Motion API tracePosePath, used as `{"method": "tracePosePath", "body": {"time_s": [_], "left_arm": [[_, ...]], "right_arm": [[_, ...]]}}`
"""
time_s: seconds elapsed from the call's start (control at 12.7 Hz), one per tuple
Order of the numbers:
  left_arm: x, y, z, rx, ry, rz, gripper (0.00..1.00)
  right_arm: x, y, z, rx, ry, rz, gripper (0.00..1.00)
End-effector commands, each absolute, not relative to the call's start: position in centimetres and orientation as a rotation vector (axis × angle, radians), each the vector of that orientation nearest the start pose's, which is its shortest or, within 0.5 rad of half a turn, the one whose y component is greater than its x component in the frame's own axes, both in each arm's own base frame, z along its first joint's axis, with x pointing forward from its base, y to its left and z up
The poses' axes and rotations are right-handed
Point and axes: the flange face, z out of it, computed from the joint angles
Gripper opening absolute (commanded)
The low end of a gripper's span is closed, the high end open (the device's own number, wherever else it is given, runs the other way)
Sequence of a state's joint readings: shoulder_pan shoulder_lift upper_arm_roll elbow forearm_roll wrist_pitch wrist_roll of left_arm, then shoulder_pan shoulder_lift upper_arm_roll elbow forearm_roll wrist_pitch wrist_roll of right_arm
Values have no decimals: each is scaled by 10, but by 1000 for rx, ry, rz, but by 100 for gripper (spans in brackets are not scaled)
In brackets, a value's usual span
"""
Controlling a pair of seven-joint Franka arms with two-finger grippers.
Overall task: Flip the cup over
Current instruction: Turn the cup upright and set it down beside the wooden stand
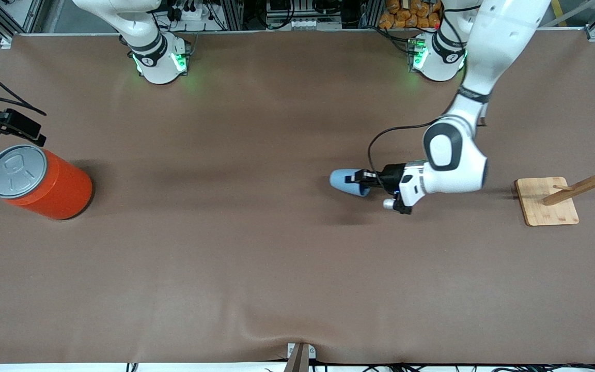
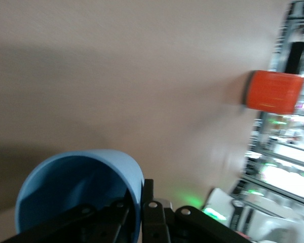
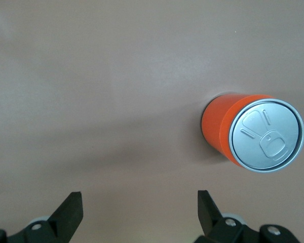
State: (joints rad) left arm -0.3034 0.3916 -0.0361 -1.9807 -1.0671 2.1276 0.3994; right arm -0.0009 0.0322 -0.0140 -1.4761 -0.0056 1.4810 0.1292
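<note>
The small light-blue tapered plastic cup (image 1: 343,182) is held tipped on its side over the brown bench (image 1: 256,248), close to the centre and toward the left arm's end. Its closed base points to 9 o'clock in the front view and its open mouth to 3 o'clock, toward the left hand (image 1: 363,181).

The left hand reaches in slanting downward from 3 o'clock. It is pressed together on the cup's rim, with one finger (image 2: 153,215) outside the wall and the other inside the darker blue interior (image 2: 66,192). The cup is lifted clear of the bench.

The right hand (image 3: 139,210) hangs in the air at the right arm's end of the bench, at 9 o'clock in the front view. Its fingers are spread wide and hold nothing. This arm waits.

The large orange cylindrical can (image 1: 44,181) with a grey pull-tab lid stands upright just beside the right hand, well apart from the cup. The lid shows an embossed tab outline; no lettering can be read on it or on the can wall.

A light wooden rack (image 1: 556,199) with a square base and a slanted pegged stem stands at the left arm's end of the bench, at 3 o'clock from the cup. No writing is legible on the cup or rack.
</note>
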Motion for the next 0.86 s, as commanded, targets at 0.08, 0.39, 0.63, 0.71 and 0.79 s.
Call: {"method": "tracePosePath", "body": {"time_s": [0.08,0.39,0.63,0.71,0.79], "left_arm": [[571,-183,342,2604,-33,-150,0],[578,-157,356,2953,72,-93,0],[580,-114,332,2999,219,6,0],[578,-105,317,3001,248,64,0],[580,-88,304,2998,294,124,0]], "right_arm": [[539,-9,643,-3131,228,29,100],[542,0,651,-3170,155,7,100],[542,6,660,-3168,167,-23,100],[542,2,660,-3157,160,-21,100],[539,2,658,-3153,164,20,100]]}}
